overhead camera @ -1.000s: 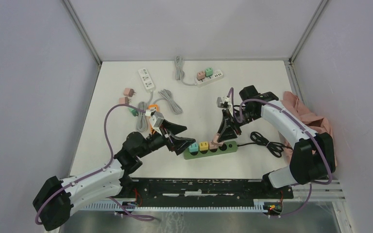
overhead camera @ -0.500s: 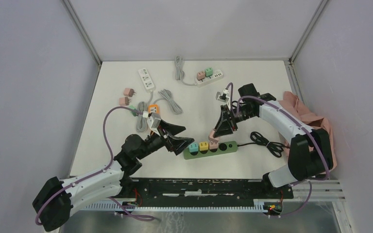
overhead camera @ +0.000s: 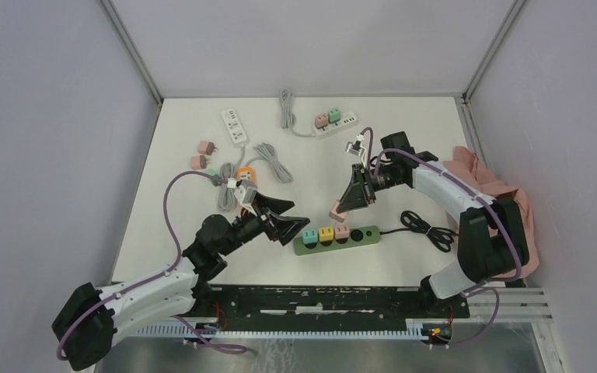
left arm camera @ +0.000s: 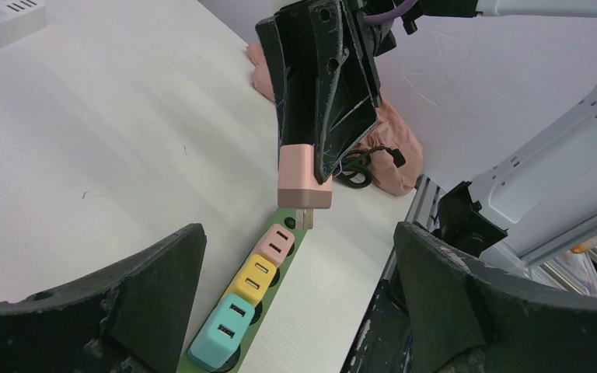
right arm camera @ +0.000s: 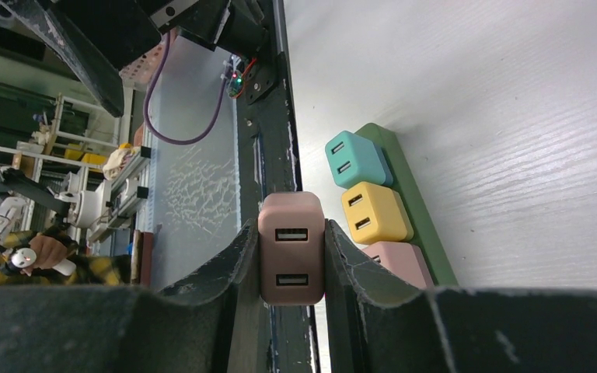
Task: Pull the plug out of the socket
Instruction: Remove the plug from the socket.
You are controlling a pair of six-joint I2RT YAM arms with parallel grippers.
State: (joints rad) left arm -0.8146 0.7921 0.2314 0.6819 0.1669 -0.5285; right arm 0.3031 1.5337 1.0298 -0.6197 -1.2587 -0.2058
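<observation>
right gripper (overhead camera: 343,203): fingers clamped on a dusty-pink plug (right arm camera: 291,249), held prongs-down in the air just above the green power strip (overhead camera: 365,235), clear of its sockets. strip: lies on the white table (overhead camera: 319,171), with a teal plug (overhead camera: 309,235), yellow plug (overhead camera: 326,233) and pink plug (overhead camera: 342,231) seated in a row. left gripper (overhead camera: 298,216): jaws wide apart, holding nothing, near the strip's teal end.

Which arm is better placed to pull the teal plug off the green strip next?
Left. The left gripper is open, right beside the teal plug; the right gripper is shut on a pink plug, held above the green strip.
</observation>
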